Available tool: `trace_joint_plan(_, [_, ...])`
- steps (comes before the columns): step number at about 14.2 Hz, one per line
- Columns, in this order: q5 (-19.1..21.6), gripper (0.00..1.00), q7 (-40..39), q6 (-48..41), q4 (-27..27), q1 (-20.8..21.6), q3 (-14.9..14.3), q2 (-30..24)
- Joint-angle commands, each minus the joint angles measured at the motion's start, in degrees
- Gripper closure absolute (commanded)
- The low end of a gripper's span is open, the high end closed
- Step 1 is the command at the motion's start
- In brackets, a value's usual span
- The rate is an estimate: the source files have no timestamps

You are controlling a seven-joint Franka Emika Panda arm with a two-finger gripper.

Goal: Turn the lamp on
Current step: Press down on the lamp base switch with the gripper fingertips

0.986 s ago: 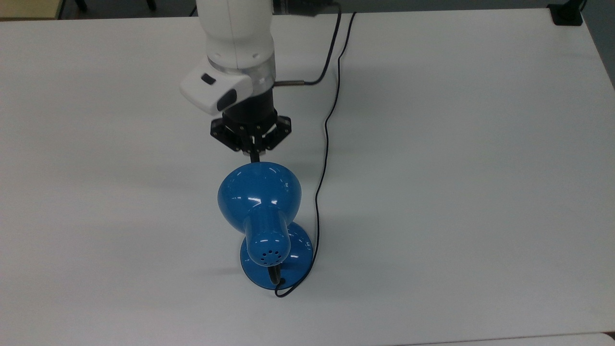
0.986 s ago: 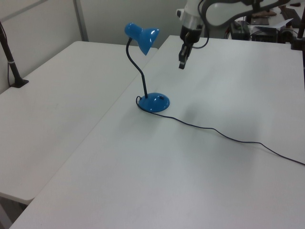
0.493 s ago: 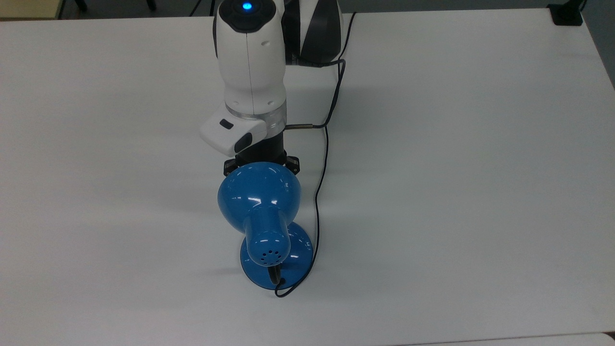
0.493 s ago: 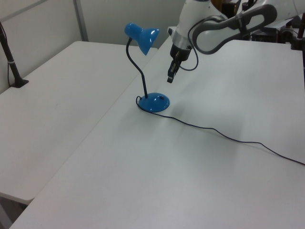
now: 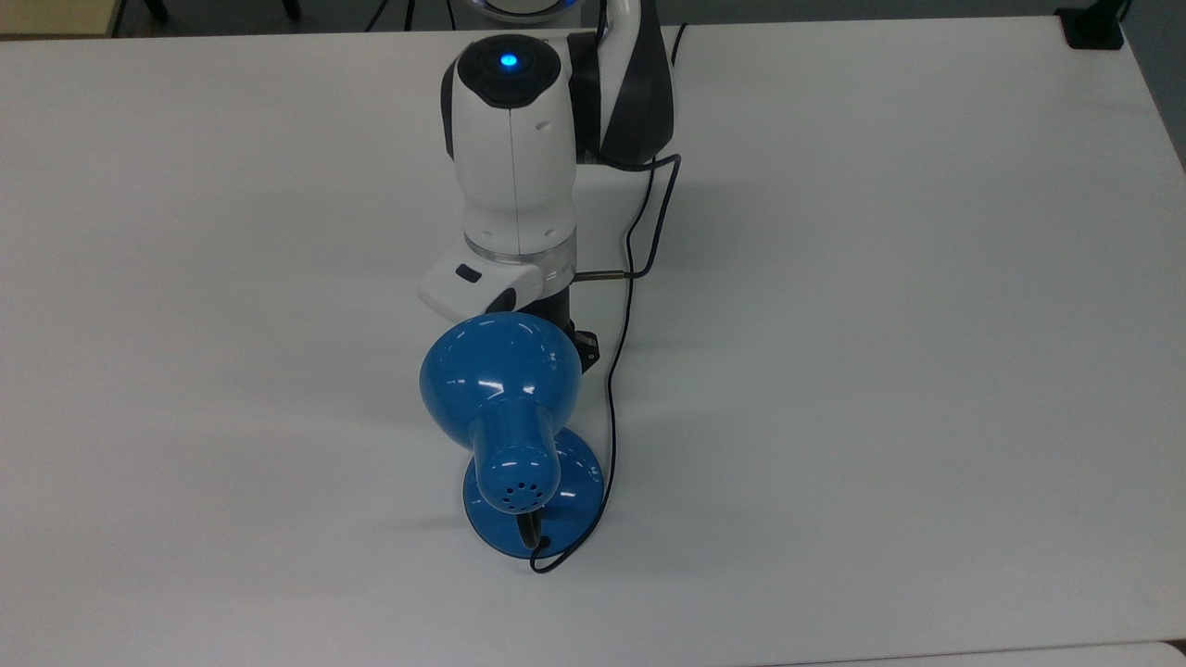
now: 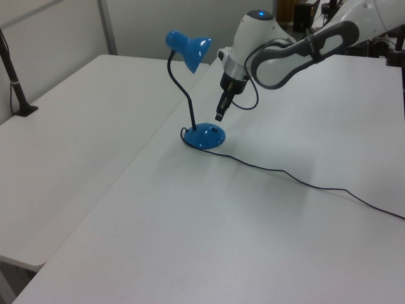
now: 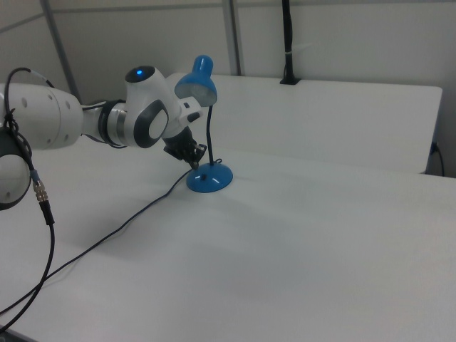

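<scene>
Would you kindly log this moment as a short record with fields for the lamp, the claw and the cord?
lamp: small glossy blue metal desk lamp, upright on the white table, shade unlit
claw: claw hangs tilted just above the lamp's round base, apart from it
cord: thin black cord trails from the base across the table
task: switch not yet pressed

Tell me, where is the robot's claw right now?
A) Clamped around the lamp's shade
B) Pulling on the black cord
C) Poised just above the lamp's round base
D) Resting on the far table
C: in the left view the gripper points down just over the round base of the lamp, below its shade.
</scene>
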Motion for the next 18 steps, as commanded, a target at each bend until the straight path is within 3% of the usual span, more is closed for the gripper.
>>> trace_joint_plan(1, [0.70, 1.00, 0.59, 3.10, 1.15, 0.80, -0.56, 2.05])
trace_joint_plan(8, [0.35, 1.00, 0.50, 9.60, 1.59, 0.53, -0.65, 5.48])
trace_joint_plan(18, [0.18, 1.00, 0.32, 9.78, 1.59, 0.44, -0.83, 6.71])
